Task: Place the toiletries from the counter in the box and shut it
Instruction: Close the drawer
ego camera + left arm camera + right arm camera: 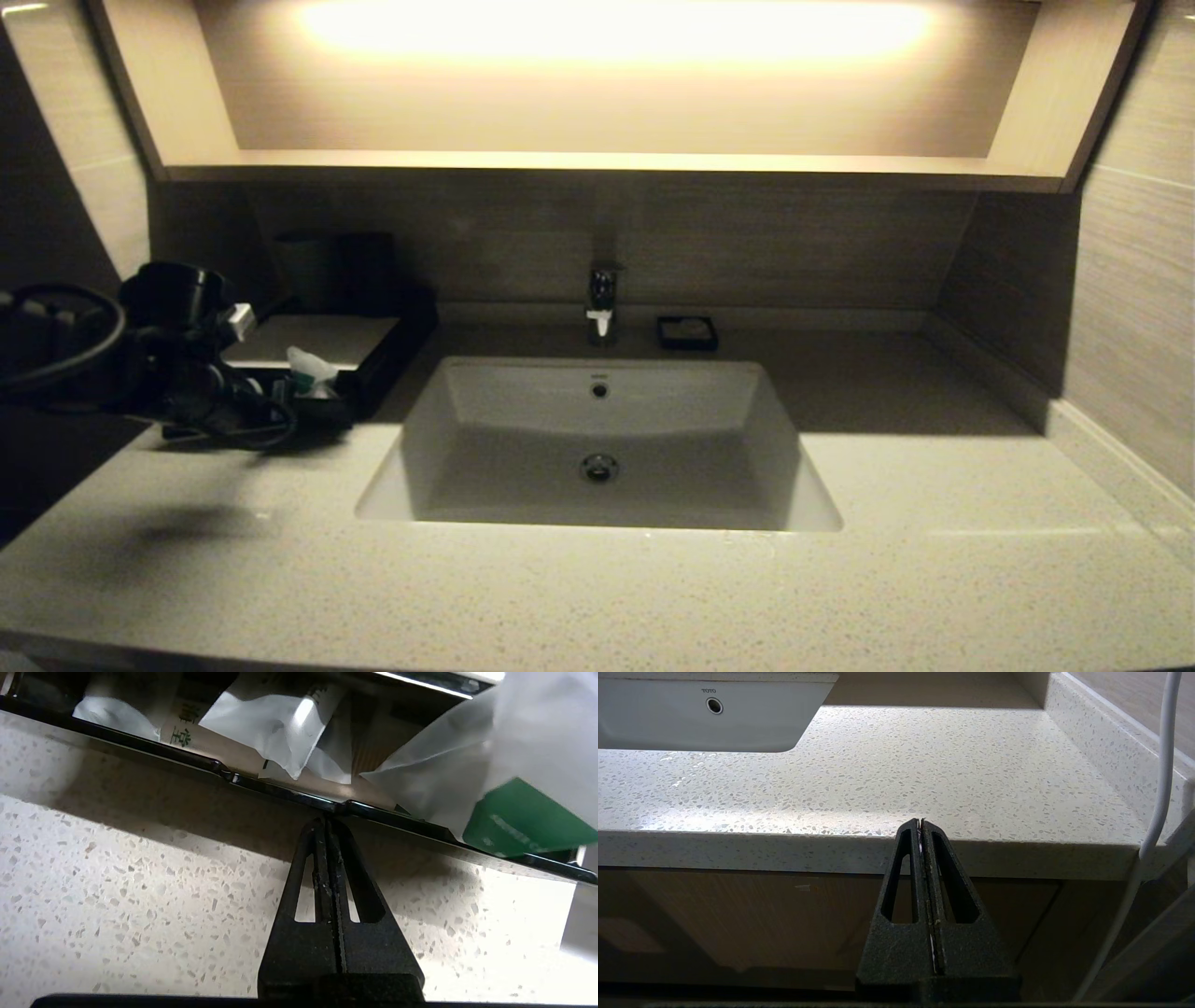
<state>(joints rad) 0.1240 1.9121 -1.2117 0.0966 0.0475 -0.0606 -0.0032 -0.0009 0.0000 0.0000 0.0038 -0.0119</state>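
Left gripper [326, 820] pinched, tips against drawer front [280, 791]

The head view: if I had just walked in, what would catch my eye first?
Probably the white basin sunk in the middle of the speckled counter, under a glowing shelf. Next, at the robot's left, the left claw, fingers pressed shut, with its tip at the front edge of the black box, whose open drawer holds crinkly clear packets, one with a green label. The right claw waits shut just in front of the counter's front edge.
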